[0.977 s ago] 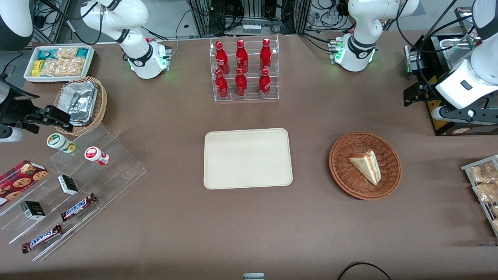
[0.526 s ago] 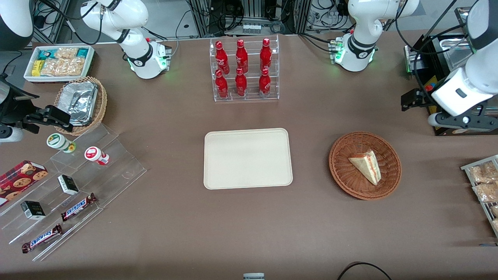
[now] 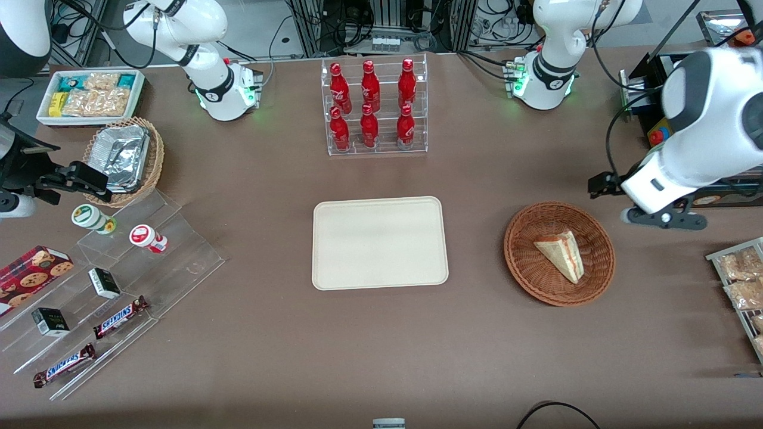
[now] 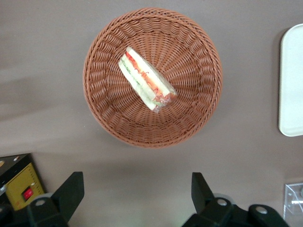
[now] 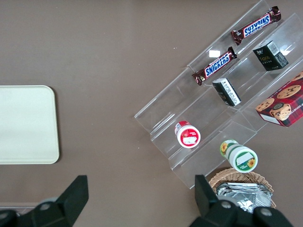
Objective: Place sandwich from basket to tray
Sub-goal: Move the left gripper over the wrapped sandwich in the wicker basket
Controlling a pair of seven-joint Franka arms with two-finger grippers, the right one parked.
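The tray (image 3: 380, 243) lies flat at mid-table with its whole surface bare; the low rim is judged no obstacle to setting a wedge down anywhere inside it. A strip of bare table separates the tray from the basket (image 3: 559, 253), which sits toward the working arm's end, so a level carry between the two appears unobstructed.

The sandwich (image 3: 560, 254) lies in the basket, near the centre, on its edge, with its layered cut edge (image 4: 147, 82) exposed to the wrist camera. The shallow woven wall leaves the wedge reachable from above only; a descent with one finger on each bread face is the likely approach.

The gripper (image 4: 137, 201) hangs high above the table, just outside the basket rim on the side farther from the front camera. Its fingers are spread wide and hold nothing. It is judged to need a short travel over the wedge before lowering
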